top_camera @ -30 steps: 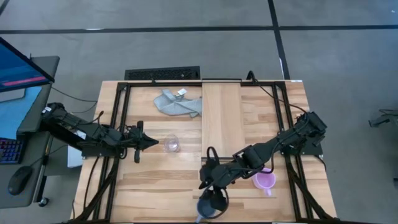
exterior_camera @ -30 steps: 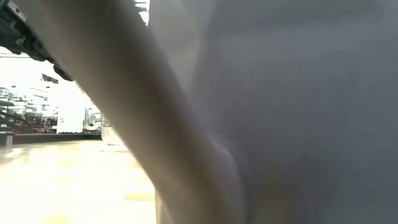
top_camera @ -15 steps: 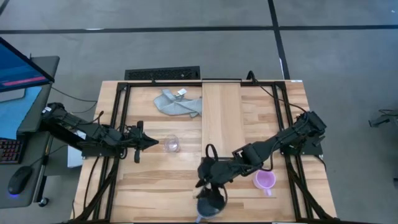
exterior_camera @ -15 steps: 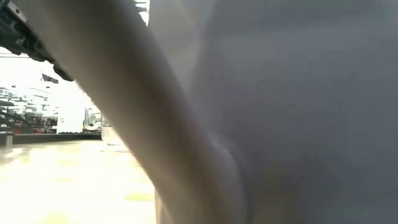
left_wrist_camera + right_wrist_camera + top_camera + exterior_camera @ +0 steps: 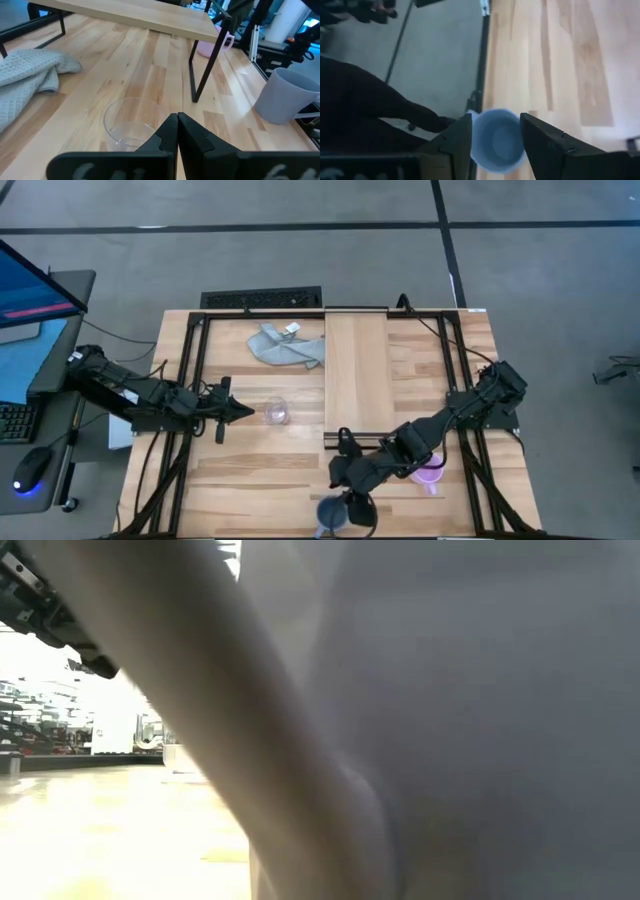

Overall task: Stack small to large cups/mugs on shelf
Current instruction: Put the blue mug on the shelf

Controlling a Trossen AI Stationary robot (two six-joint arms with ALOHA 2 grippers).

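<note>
We saw the right pincer (image 5: 495,137) straight above the big blue-grey mug (image 5: 496,140) at the bench's (image 5: 250,470) six o'clock edge, its fingers part open well above the rim, not yet squeezing. The left pincer (image 5: 177,131) stayed clenched, empty.

R tool (image 5: 357,510) over blue-grey mug (image 5: 331,516) at table's (image 5: 250,480) near edge.

2 mugs (image 5: 426,471), 1 glass cup (image 5: 276,411), 1 cloth (image 5: 288,346), 1 shelf (image 5: 356,375).
</note>
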